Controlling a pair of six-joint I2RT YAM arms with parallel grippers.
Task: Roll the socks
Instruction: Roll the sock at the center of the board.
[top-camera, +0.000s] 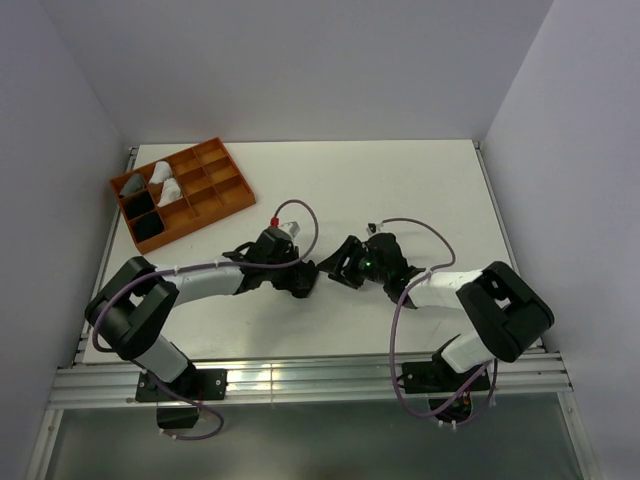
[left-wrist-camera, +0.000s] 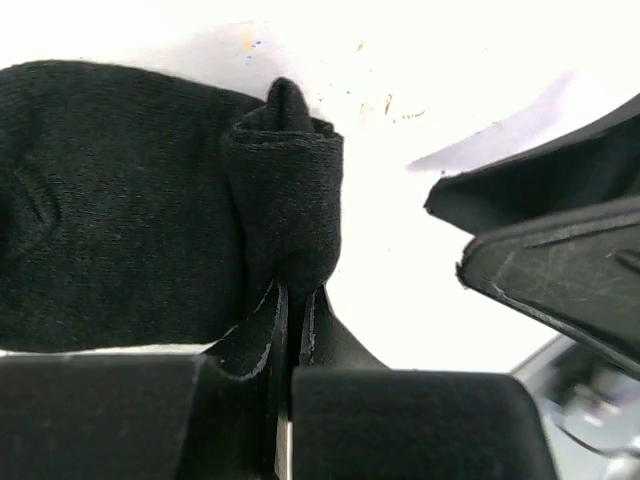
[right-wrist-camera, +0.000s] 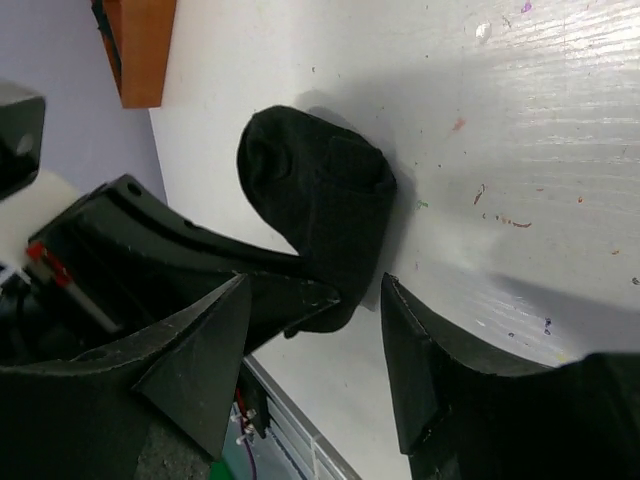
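A black sock (left-wrist-camera: 110, 200) lies flat on the white table, with one end folded up into a thick roll (left-wrist-camera: 285, 190). My left gripper (left-wrist-camera: 293, 297) is shut on the lower edge of that roll. In the right wrist view the same sock (right-wrist-camera: 320, 185) lies on the table ahead of my right gripper (right-wrist-camera: 315, 325). That gripper is open, nothing is between its fingers, and the sock's near edge sits just beyond the tips. In the top view both grippers, left (top-camera: 302, 277) and right (top-camera: 343, 264), meet tip to tip at the table's middle, hiding most of the sock.
An orange divided tray (top-camera: 226, 196) stands at the back left, with grey, white and black rolled socks in its left cells. Its corner (right-wrist-camera: 145, 55) shows in the right wrist view. The table's metal front rail (top-camera: 310, 375) runs by the bases of both arms.
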